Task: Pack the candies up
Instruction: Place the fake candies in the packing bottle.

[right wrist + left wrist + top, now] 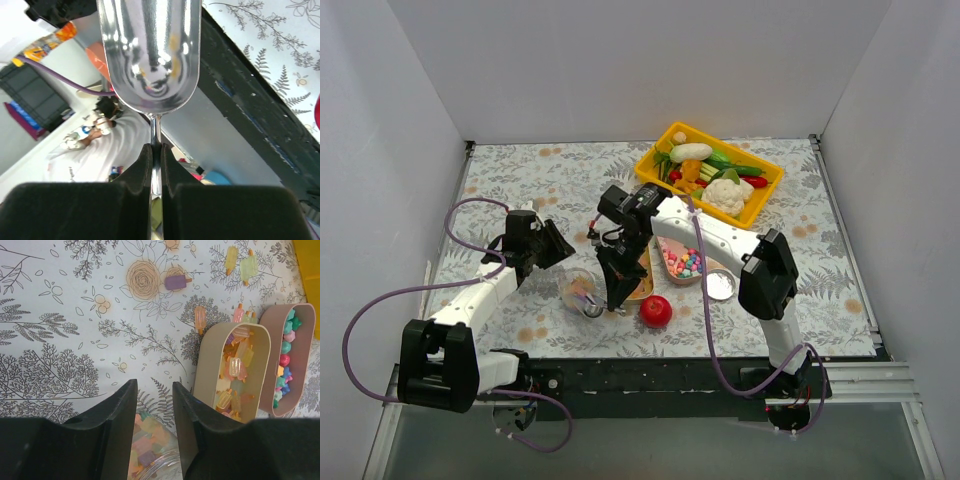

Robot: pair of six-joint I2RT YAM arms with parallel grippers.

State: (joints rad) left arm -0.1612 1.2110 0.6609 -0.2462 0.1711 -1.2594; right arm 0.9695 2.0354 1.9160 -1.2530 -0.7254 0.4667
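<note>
The candies are small amber, orange and pale yellow gummy pieces. Many fill a beige oval tray (235, 370), some lie loose on the tablecloth (200, 317), and some sit in a clear jar (147, 445), which also shows in the top view (579, 288). My left gripper (154, 407) is open just behind the jar, which shows between its fingers. My right gripper (156, 155) is shut on the handle of a metal spoon (150, 50). In the top view it (616, 283) points down beside the jar. The spoon's bowl looks empty.
A second beige tray (300, 320) holds coloured beads (686, 263). A glossy red ball (655, 311) and a round metal lid (719, 285) lie near the front edge. A yellow basket (760, 195) of toy vegetables stands at the back right.
</note>
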